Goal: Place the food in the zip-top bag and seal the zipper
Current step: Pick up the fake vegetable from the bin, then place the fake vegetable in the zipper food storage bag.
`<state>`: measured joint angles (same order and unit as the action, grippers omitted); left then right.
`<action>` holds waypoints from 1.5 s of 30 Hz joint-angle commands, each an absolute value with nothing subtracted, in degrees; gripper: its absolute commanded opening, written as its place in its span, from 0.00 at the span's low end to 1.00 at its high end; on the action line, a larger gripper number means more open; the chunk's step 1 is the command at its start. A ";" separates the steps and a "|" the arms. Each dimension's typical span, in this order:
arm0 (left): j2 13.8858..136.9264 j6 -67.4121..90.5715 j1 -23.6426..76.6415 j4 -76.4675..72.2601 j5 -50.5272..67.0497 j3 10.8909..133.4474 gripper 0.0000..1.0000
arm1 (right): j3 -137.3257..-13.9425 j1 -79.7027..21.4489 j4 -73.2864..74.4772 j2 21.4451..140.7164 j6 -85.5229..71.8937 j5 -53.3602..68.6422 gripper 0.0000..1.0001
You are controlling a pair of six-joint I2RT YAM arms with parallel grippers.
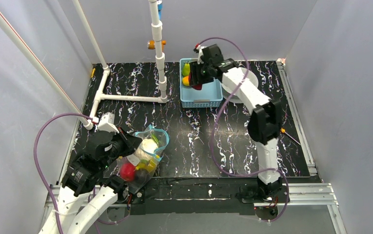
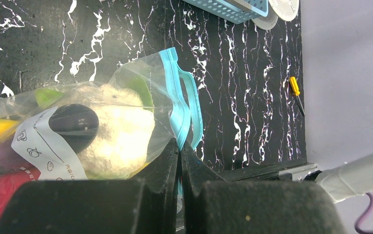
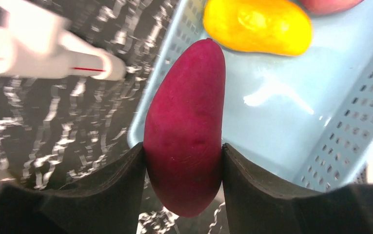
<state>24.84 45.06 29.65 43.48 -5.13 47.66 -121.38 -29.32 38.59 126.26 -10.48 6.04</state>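
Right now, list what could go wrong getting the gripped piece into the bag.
1. The right claw pinches the purple piece by its smooth, rounded sides. It may slip out, and since it hangs over the basket, it could drop back inside.
2. The cauliflower crowds the bag mouth, so the piece may jam there.
3. The left claw grips only thin plastic by the zipper. That may pull free and let the mouth collapse.
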 commanded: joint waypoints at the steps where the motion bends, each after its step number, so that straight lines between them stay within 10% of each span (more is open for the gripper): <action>1: 23.99 45.14 29.88 41.67 -5.05 48.48 0.00 | -110.33 -29.26 32.16 110.99 -14.15 9.88 0.27; 12: 27.27 43.52 29.88 36.19 -4.10 48.89 0.00 | -80.38 -39.58 15.36 90.79 -23.96 24.62 0.20; 45: 35.76 42.94 29.88 29.92 3.97 52.33 0.00 | -77.94 -55.47 20.39 89.07 -9.72 24.72 0.52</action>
